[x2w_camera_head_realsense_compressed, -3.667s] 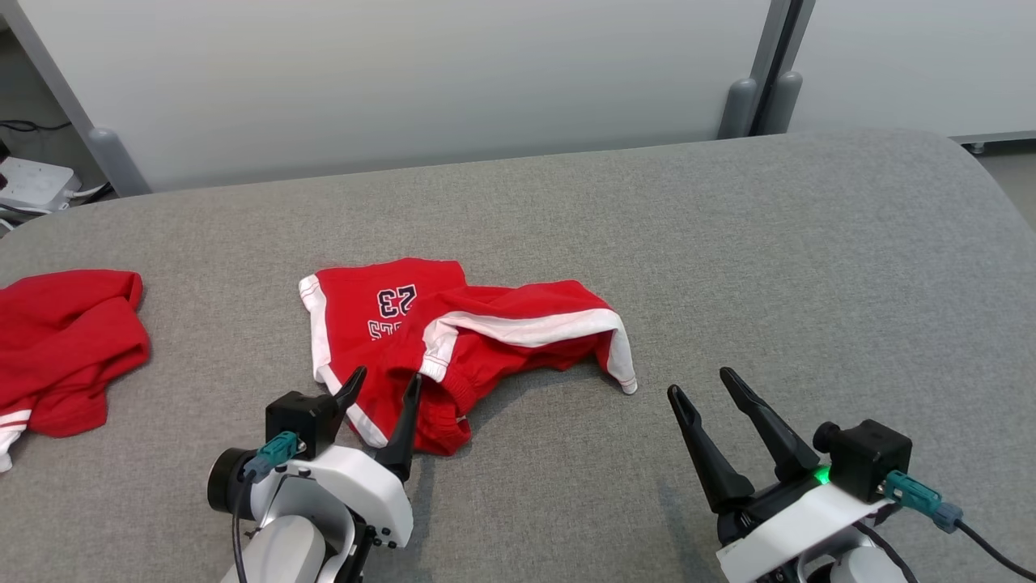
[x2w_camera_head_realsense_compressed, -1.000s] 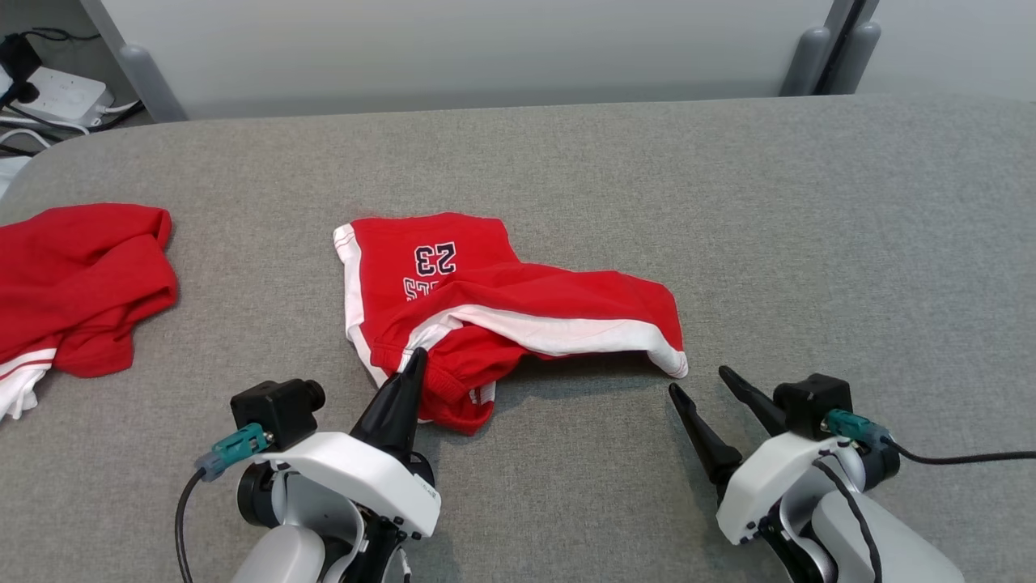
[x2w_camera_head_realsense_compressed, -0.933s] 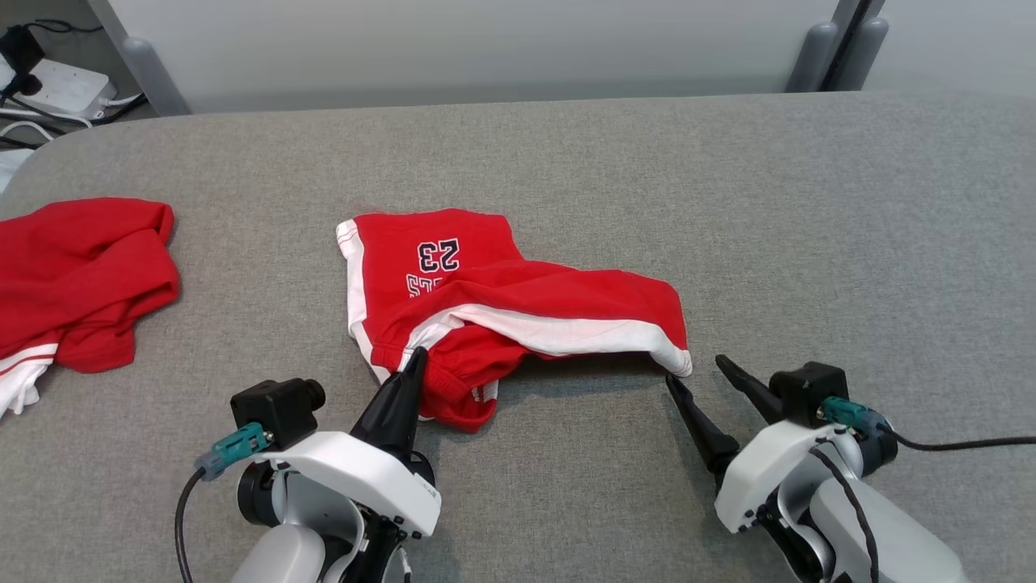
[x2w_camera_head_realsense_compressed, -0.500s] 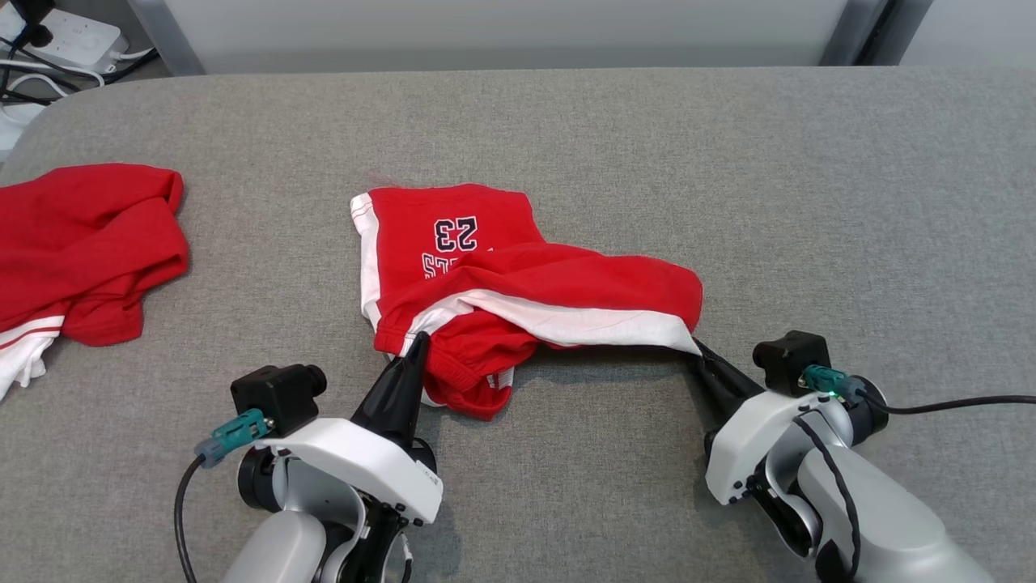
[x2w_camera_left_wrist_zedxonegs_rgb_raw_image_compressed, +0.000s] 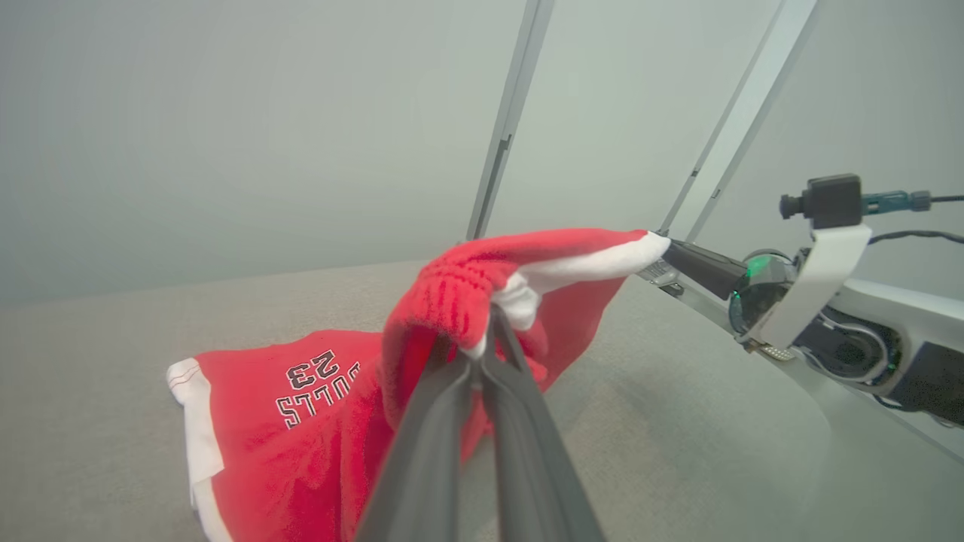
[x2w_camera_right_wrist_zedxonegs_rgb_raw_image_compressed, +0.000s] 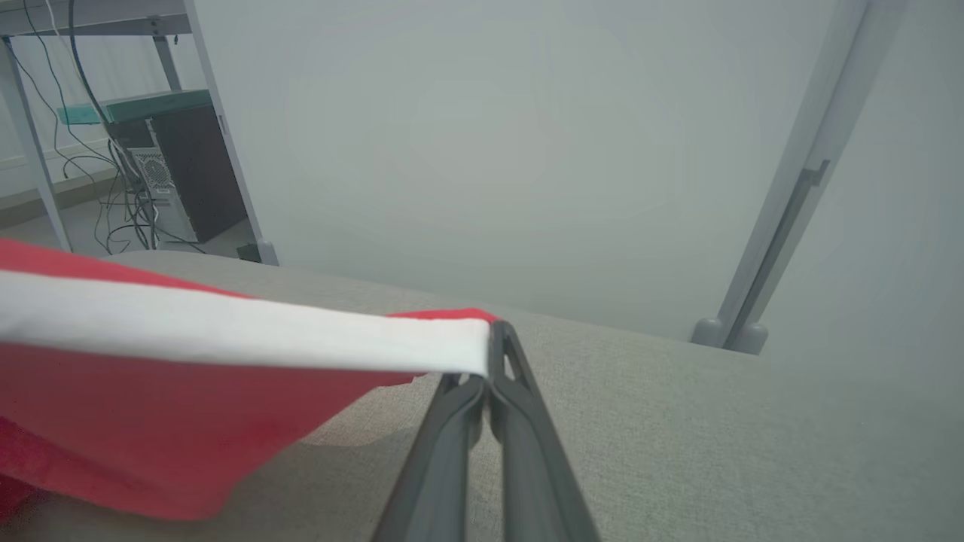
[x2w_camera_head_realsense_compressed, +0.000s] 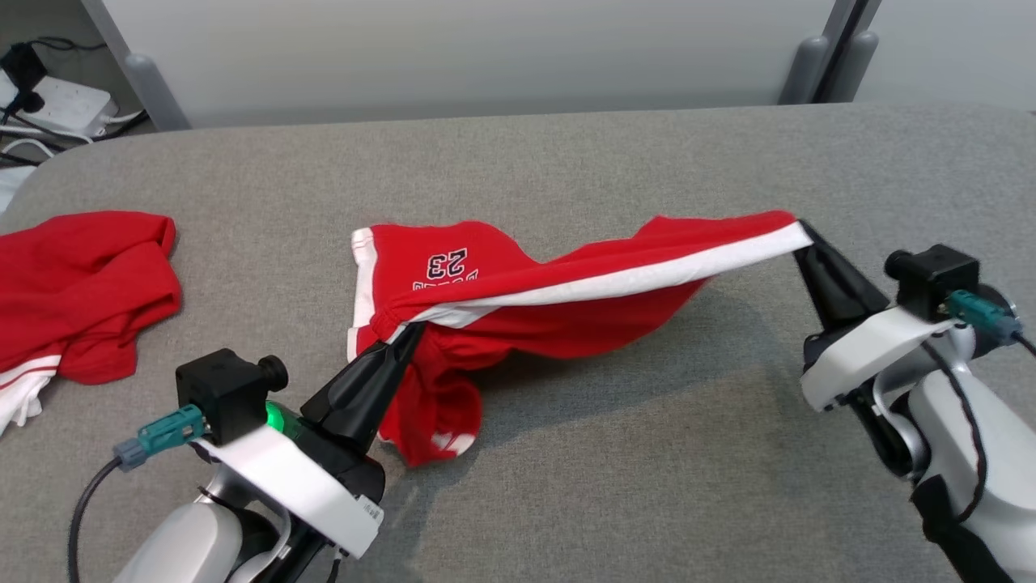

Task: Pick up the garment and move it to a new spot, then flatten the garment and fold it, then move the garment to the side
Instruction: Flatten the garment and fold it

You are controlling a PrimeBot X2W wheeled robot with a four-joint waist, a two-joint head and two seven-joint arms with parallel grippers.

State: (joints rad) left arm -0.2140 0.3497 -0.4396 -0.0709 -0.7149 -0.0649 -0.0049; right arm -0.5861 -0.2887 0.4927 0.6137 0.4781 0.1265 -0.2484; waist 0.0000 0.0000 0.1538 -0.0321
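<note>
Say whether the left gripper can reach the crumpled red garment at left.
Probably not: the left gripper is shut on the red numbered shorts, though bare grey tabletop leads to the crumpled red garment.

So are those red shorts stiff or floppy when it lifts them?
Probably floppy: the red shorts sag between the two shut jaws, and one leg trails on the grey table. Likely light, since a thin pinch at each end holds them up. Hardly fragile, I'd guess: they look like soft knit cloth.
</note>
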